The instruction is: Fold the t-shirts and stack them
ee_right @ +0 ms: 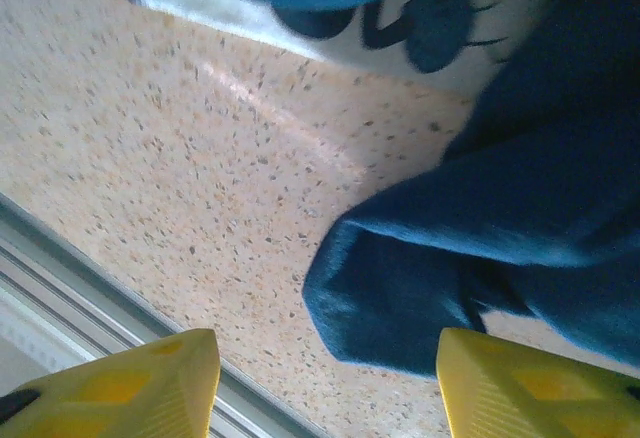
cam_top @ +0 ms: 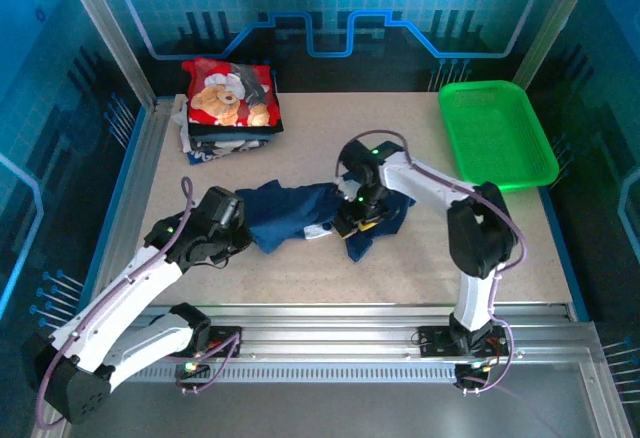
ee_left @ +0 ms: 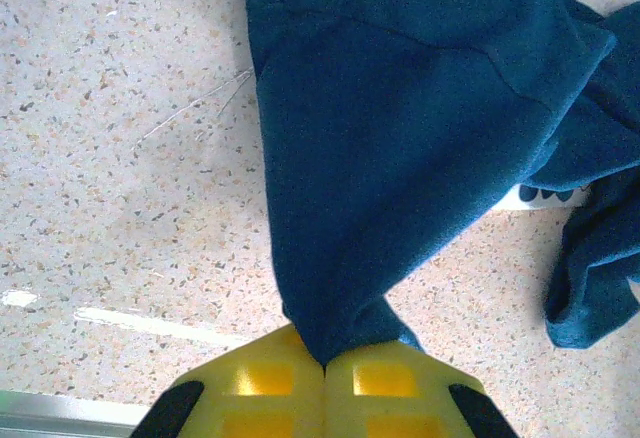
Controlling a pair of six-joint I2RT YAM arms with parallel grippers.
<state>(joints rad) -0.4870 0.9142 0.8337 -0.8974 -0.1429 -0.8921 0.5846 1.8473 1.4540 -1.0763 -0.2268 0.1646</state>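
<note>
Far left: left gripper [cam_top: 245, 228] is down low on the table [cam_top: 420, 273], at the left end of the navy t-shirt [cam_top: 295, 213]. On my left wrist feed its yellow fingers [ee_left: 265, 383] are pressed together, with a bunch of navy cloth pinched between the tips. From that pinch the cloth fans out wide over the speckled surface. Logged as clamped on the shirt.

Back left corner: stack of folded t-shirts [cam_top: 225, 138], with the red teddy-bear shirt [cam_top: 230, 93] on top and blue and white layers under it. It is well apart from both grippers.

Centre: the navy t-shirt lies crumpled, spread between the two grippers. A bit of its white print [cam_top: 318, 230] shows along the near edge.

Right of centre: right gripper [cam_top: 360, 220] is over the right part of the shirt. On my right wrist feed the two fingers stand well apart. A rolled fold of navy cloth lies on the table between them, closer to the right-hand one, and nothing is clamped. Whether the cloth touches that finger I cannot tell. Logged as open.

Back right: green basket [cam_top: 495, 133], well apart from the shirt.
</note>
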